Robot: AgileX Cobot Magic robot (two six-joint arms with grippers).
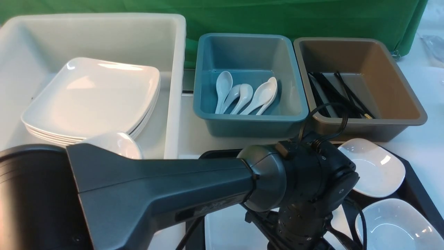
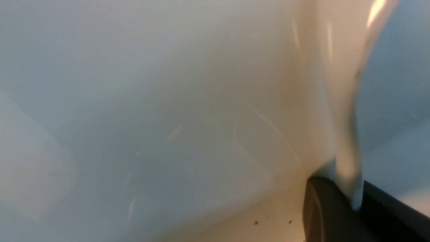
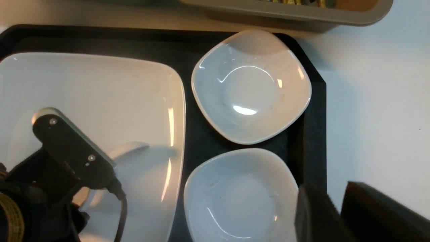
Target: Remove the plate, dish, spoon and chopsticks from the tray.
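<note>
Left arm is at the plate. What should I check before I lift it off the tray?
1. Left gripper shut on the plate rim: no.
2. Plate bare: cannot tell; a pale shape beside the left wrist may be the spoon.
3. Both dishes apart from the plate, on the tray: ok.
4. Right gripper open, empty, clear of the plate: ok.
5. White bin plate stack has a bare top: ok.

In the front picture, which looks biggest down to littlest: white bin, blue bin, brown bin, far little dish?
1. white bin
2. blue bin and brown bin: they look about alike, so it's a tie
3. far little dish, smallest
</note>
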